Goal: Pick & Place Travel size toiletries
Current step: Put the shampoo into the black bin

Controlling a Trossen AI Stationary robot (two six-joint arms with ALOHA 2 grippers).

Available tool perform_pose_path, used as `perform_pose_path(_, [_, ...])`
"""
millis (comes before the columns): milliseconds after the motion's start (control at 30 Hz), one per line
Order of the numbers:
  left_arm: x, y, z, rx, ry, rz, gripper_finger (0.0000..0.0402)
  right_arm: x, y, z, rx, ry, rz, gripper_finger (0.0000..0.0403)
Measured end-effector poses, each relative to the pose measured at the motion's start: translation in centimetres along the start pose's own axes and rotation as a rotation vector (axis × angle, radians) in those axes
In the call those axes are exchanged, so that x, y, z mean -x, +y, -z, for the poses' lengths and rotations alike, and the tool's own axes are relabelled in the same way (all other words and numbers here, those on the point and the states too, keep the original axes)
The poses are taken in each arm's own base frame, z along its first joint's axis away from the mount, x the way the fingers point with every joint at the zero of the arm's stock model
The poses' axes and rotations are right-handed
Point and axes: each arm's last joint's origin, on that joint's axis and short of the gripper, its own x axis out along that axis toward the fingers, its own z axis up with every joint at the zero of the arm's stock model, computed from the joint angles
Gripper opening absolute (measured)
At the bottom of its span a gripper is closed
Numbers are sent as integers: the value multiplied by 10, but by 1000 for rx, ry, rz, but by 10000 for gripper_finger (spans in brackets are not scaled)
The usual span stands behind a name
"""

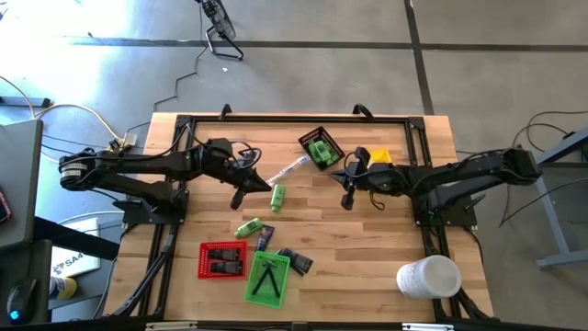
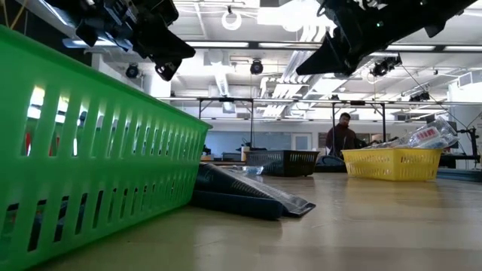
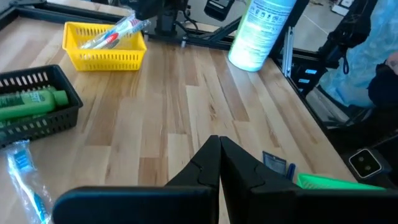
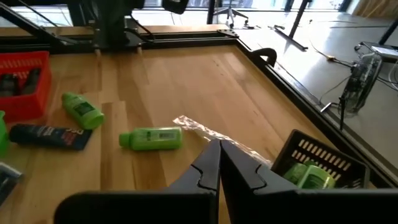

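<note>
Both grippers hang shut above the table's middle and touch nothing. My left gripper (image 1: 241,195) (image 3: 219,155) is left of a green bottle (image 1: 277,196) that lies on its side. My right gripper (image 1: 349,198) (image 4: 219,158) is to that bottle's (image 4: 152,138) right, near the clear-wrapped stick (image 1: 289,170) (image 4: 211,134). A second green bottle (image 1: 248,227) (image 4: 83,109) and dark packets (image 1: 265,237) (image 1: 296,260) lie flat nearer the front edge. More green bottles sit in the black tray (image 1: 322,149) (image 3: 31,102). Wrapped sticks lie in the yellow tray (image 3: 106,43).
A red tray (image 1: 221,260) and a green tray (image 1: 268,278) (image 2: 90,150) with dark pieces stand near the front edge. The big white cylinder (image 1: 428,276) stands at the front right. A black frame (image 1: 294,118) borders the table. A person (image 2: 343,135) stands far behind.
</note>
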Motion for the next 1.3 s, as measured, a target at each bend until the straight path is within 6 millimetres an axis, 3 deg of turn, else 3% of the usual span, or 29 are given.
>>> perform_pose_path(267, [-1,0,1,30,5,-3,22,-2,-8,0,-10,7,32,3])
perform_pose_path(700, [-1,4,1,31,-2,-122,209,-4,-12,0,-11,8,49,3])
perform_pose_path(900, [0,4,1,31,-3,-135,268,-4,-12,0,-9,8,49,3])
perform_pose_path(1100, [0,4,0,54,-12,-133,287,-4,-12,0,-8,7,49,3])
perform_pose_path(1300, [0,5,1,377,-32,-159,287,-3,-12,0,-5,7,49,3])
